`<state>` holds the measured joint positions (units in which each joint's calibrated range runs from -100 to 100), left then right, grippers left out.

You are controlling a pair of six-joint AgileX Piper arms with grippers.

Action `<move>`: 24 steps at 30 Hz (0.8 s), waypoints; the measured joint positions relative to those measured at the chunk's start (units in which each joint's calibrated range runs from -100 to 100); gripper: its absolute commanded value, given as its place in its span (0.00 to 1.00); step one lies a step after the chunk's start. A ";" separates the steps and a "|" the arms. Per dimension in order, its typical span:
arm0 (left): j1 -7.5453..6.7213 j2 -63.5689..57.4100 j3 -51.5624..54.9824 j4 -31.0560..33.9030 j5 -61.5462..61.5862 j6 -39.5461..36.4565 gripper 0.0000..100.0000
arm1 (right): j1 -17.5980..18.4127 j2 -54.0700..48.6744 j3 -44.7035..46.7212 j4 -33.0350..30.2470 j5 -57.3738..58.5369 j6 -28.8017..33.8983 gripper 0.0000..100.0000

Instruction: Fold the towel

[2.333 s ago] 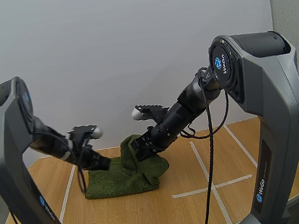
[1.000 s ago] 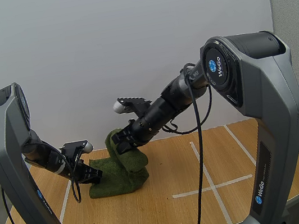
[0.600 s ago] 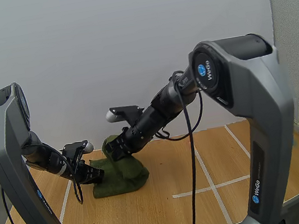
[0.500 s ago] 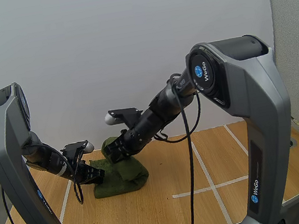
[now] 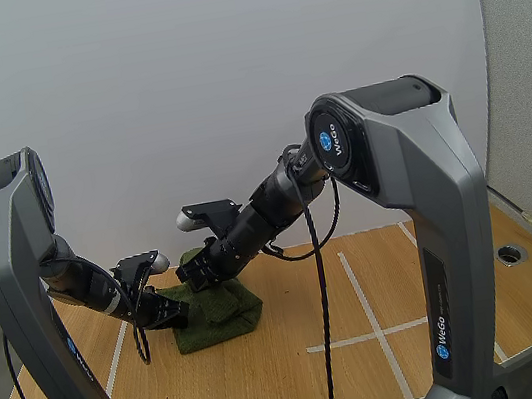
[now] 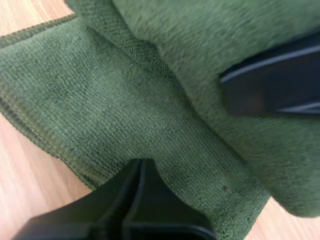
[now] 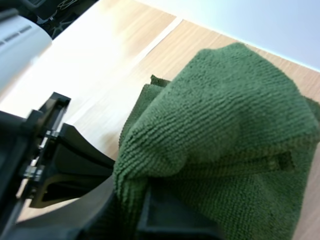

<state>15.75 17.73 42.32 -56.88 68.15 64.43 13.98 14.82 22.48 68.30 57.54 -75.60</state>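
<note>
Wooden table [image 5: 410,278], left edge; right gripper [image 5: 197,276] pinches towel [image 5: 218,313] fold above flat layer; left gripper [image 5: 167,311], pressed together, at towel's left side.

Green towel [image 7: 225,115] bunched over the right gripper [image 7: 146,200].
Its fingers [image 7: 172,216] pinch a raised fold; the left gripper [image 7: 97,172] sits at the towel's edge on the table [image 7: 115,55].

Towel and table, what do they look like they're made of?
Towel: green, matte, probably microfibre or terry cloth. The sign is a nubby looped pile with a stitched hem.
Table: light top with visible wood grain and a faint sheen. It could be veneer, laminate or solid wood; the look alone does not settle which.
</note>
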 measured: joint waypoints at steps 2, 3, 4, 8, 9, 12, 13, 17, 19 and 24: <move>0.00 0.00 0.00 0.00 0.00 0.00 0.00 | 0.00 0.85 -0.05 0.49 -0.13 -0.39 0.00; 0.00 0.00 0.00 -0.12 0.00 0.00 0.00 | 0.00 1.06 -0.05 0.65 -0.13 -0.47 0.00; 0.00 0.00 0.00 -0.12 0.00 0.00 0.00 | 0.00 1.45 -0.05 0.83 -0.38 -0.58 0.00; 0.00 0.00 0.02 -0.12 0.00 0.00 0.00 | 0.00 2.17 -0.05 1.18 -0.38 -1.02 0.38; 0.00 0.00 0.15 -0.22 0.00 0.00 0.00 | 0.00 2.70 -0.17 1.28 -0.38 -1.13 0.54; 0.00 0.00 0.15 -0.56 0.18 0.32 0.00 | 0.00 3.07 -0.16 1.33 -0.38 -1.30 1.00; 0.00 0.00 0.15 -0.56 0.18 0.32 0.00 | 0.00 3.07 -0.62 1.33 -0.38 -1.30 1.00; 0.00 0.00 0.15 -0.56 0.50 0.32 0.00 | 0.00 2.95 -2.43 1.20 1.09 -1.30 1.00; 0.00 0.00 0.15 -0.56 0.67 0.32 0.00 | 0.00 2.71 -2.42 0.93 0.86 -1.30 1.00; 0.00 0.11 0.28 -0.56 1.26 0.32 0.00 | -0.61 0.61 -2.42 -2.24 0.86 -0.06 1.00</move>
<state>15.75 17.84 42.60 -57.45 69.41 64.75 13.37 15.44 20.06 66.07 58.40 -75.66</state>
